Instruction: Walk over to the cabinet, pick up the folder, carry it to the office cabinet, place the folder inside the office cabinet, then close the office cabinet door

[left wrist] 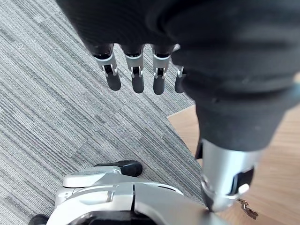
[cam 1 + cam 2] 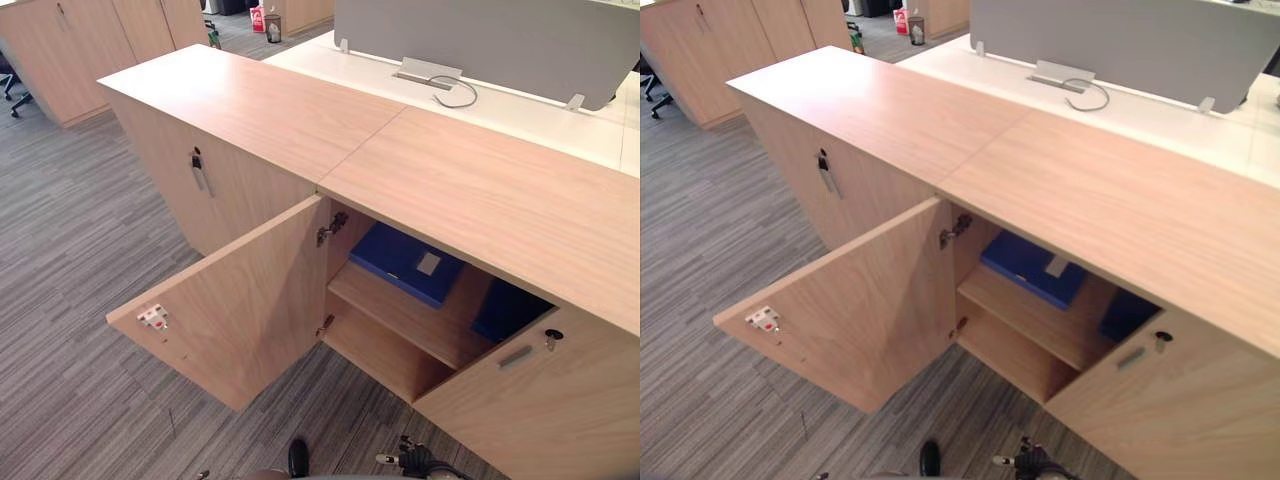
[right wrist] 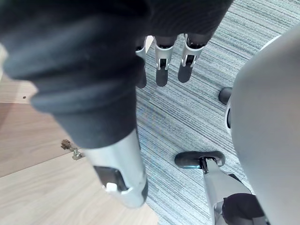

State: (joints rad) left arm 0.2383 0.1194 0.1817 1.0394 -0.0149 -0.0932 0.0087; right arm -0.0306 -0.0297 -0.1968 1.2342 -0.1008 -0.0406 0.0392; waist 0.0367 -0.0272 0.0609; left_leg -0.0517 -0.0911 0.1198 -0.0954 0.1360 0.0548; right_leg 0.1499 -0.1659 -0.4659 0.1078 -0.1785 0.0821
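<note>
Though label (image 2: 429,264) illegible, blue folder (image 2: 388,250) on cabinet shelf (image 2: 392,312).

**Open-plan office floor**

I see grey striped carpet (image 2: 70,250), a run of low wood-grain storage cabinets (image 2: 250,100) with keyed doors (image 2: 560,410), and behind them a white desk (image 2: 520,115) carrying a grey privacy screen (image 2: 480,40) and a cable port (image 2: 425,72).

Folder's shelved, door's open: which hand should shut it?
Probably left: the open door swings out to the robot's left, and the left hand hangs open, empty. The right hand would reach across.
</note>
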